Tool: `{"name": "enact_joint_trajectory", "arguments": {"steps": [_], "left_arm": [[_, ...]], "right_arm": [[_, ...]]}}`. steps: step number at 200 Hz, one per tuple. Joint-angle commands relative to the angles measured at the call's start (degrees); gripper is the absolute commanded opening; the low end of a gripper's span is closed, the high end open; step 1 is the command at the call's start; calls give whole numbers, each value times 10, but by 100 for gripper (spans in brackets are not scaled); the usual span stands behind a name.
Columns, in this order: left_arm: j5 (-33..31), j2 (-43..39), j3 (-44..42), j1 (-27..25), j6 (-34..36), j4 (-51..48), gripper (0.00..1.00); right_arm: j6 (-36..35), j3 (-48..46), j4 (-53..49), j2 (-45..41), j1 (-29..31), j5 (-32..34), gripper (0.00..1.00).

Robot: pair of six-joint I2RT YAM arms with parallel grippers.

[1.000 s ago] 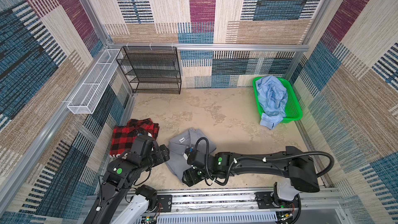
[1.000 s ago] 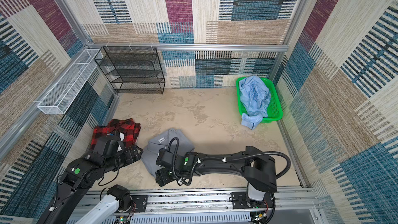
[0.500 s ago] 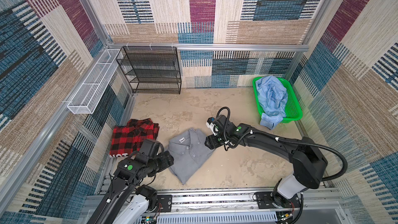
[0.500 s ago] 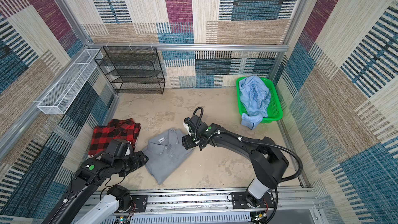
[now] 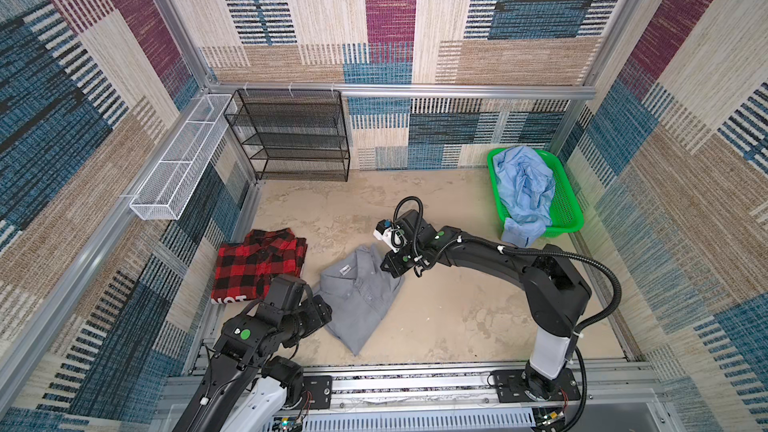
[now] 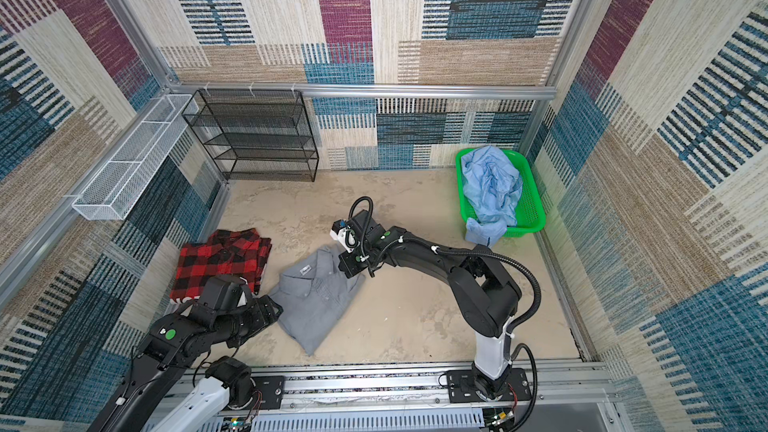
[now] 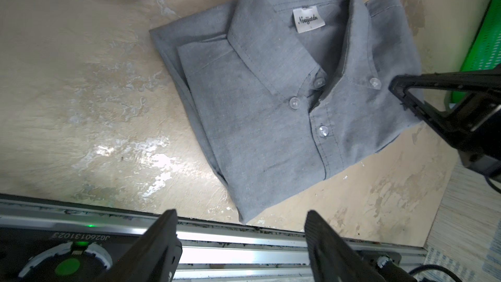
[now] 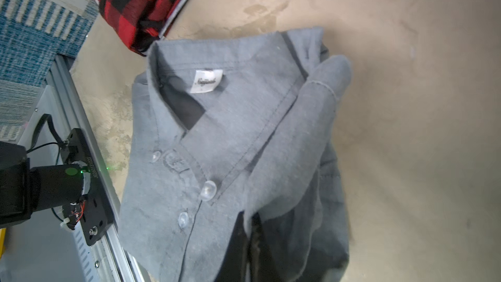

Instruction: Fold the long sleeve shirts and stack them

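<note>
Three shirts: grey shirt (image 5: 361, 297) (pinched by right hand (image 8: 248, 229)), plaid shirt (image 5: 257, 263), blue shirt (image 5: 523, 189); left hand (image 7: 241, 215) spread.

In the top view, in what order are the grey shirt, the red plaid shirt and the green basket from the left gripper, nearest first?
From the left gripper:
1. grey shirt, right beside it, toward the middle.
2. red plaid shirt, behind it, by the left wall.
3. green basket, far back right corner.
</note>
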Motion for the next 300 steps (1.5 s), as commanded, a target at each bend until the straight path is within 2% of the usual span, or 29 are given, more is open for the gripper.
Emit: {"name": "enact_joint_trajectory", "arguments": {"steps": [1,34,45,66,98,131,145,168,216,253,293,300], "left_arm": [[-15,-11,1,0,-22,-14,77],[-7,-25,-25,-1,-48,-13,76],[-6,-32,-32,-1,-53,-14,75],[0,-47,-44,-1,-65,-14,75],[7,-58,-82,-2,-82,-13,76],[9,-72,-111,-7,-105,-13,81],[5,-77,-120,-9,-117,-12,90],[1,-70,-139,-17,-129,6,96],[19,-55,-222,-32,-163,79,96],[15,-49,-254,-35,-168,149,87],[24,15,-278,-39,-172,244,75],[26,28,-281,-41,-171,261,70]], "right_arm": [[-20,14,12,34,0,-8,2],[-18,42,-1,88,0,6,22],[-13,34,7,75,0,37,31],[-14,18,10,39,-1,78,57],[-25,9,14,16,-11,83,76],[-41,14,21,58,-31,31,78],[-46,20,17,80,-31,31,78],[-51,15,36,92,-31,0,78],[-50,18,33,106,-32,-29,76],[-42,5,31,114,-31,-43,71],[-25,-35,60,102,-30,-80,68],[-22,-40,63,101,-30,-91,67]]}}
